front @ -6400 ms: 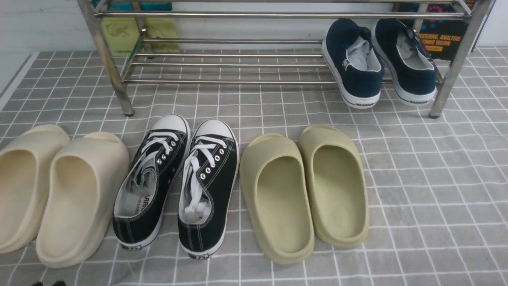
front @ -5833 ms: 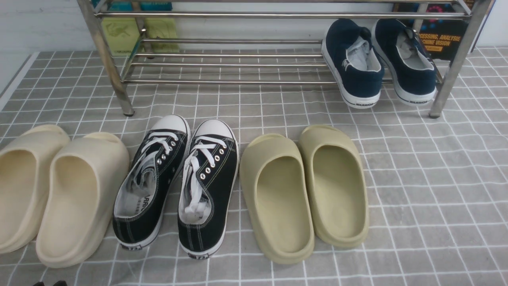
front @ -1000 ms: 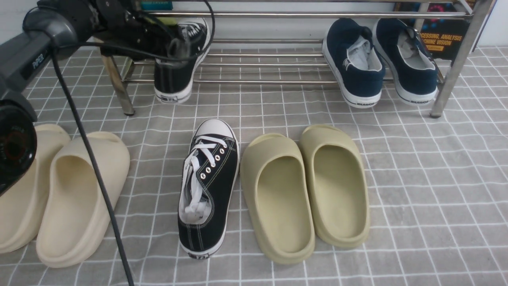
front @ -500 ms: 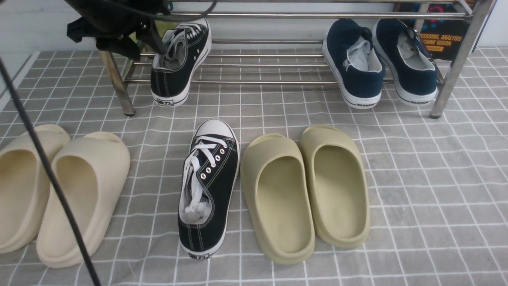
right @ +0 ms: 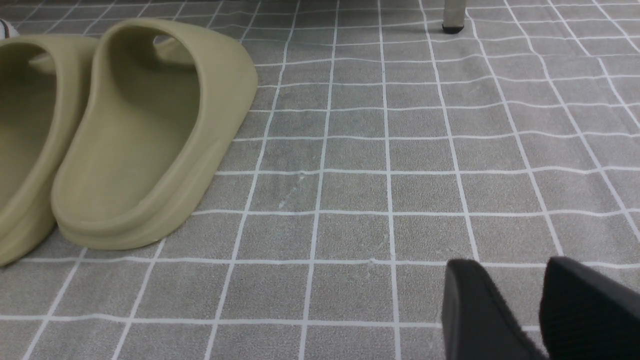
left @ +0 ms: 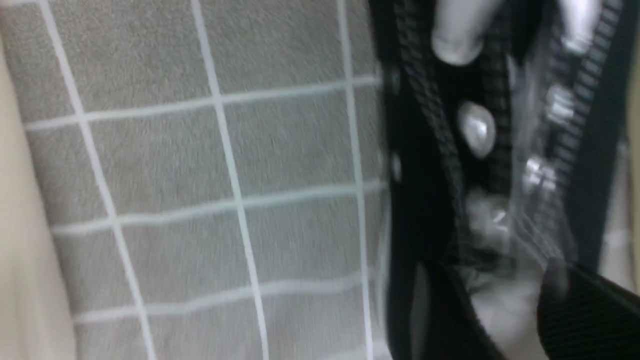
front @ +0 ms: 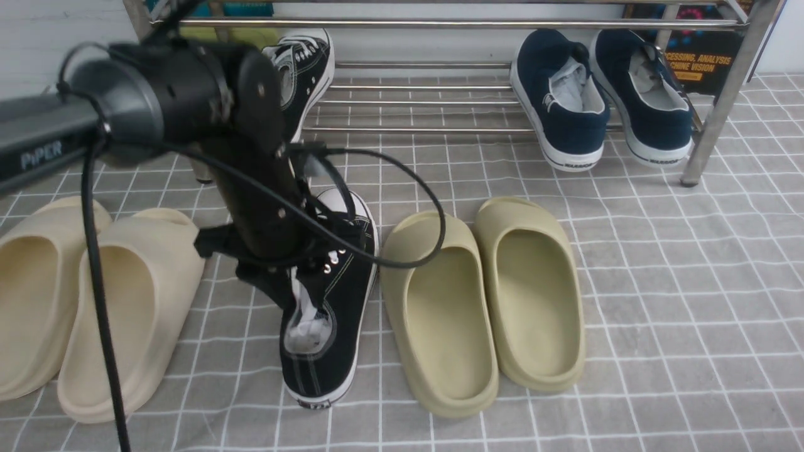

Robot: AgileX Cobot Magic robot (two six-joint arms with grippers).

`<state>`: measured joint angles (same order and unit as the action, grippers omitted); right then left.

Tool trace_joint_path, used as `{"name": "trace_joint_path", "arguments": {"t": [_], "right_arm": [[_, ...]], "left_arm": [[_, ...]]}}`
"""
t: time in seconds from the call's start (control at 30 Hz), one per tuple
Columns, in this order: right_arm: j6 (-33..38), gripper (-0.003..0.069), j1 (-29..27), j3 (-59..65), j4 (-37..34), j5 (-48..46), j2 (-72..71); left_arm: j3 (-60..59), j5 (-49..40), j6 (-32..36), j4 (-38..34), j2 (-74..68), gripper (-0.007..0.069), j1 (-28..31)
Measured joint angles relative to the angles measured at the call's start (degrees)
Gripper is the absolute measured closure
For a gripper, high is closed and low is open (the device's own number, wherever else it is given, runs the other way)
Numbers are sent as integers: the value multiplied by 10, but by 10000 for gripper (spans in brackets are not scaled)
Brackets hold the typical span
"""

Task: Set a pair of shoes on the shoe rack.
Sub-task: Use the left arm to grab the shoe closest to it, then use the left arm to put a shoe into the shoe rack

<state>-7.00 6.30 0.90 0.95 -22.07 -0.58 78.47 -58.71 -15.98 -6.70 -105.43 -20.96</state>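
One black canvas sneaker with white laces rests on the low tubes of the steel shoe rack, at its left end, partly hidden by my left arm. The second black sneaker lies on the floor mat, toe toward the rack. My left gripper is low over this sneaker's opening. In the blurred left wrist view the left gripper is open, with the sneaker's white lining between its fingers and the eyelets beyond. My right gripper is open and empty, low over the mat.
Two navy slip-on sneakers sit at the rack's right end. Olive slides lie right of the floor sneaker, also in the right wrist view. Cream slides lie on its left. A rack leg stands ahead of the right gripper.
Both sneakers were on the floor at first. The left arm set one on the rack, let go of it, then swung back down over the second sneaker.
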Motion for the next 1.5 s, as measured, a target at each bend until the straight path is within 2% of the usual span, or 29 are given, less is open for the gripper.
{"name": "trace_joint_path", "arguments": {"t": [0.23,0.4,0.47,0.5,0.8,0.9,1.2,1.27,1.5], "right_arm": [[0,421,0,0,0,0,0],[0,421,0,0,0,0,0],[0,421,0,0,0,0,0],[0,421,0,0,0,0,0],[0,419,0,0,0,0,0],[0,419,0,0,0,0,0],[0,419,0,0,0,0,0],[0,419,0,0,0,0,0],[0,419,0,0,0,0,0]], "left_arm": [[-41,67,-29,9,2,349,0],[-43,87,-31,9,-4,492,0],[-43,90,-28,8,-6,606,0],[-43,88,-25,9,-5,632,0],[40,27,-11,25,62,638,2],[123,17,-10,25,58,638,14],[357,-16,-7,23,-105,638,30],[430,8,-12,23,-162,638,30],[512,79,-50,37,-240,638,38]]}}
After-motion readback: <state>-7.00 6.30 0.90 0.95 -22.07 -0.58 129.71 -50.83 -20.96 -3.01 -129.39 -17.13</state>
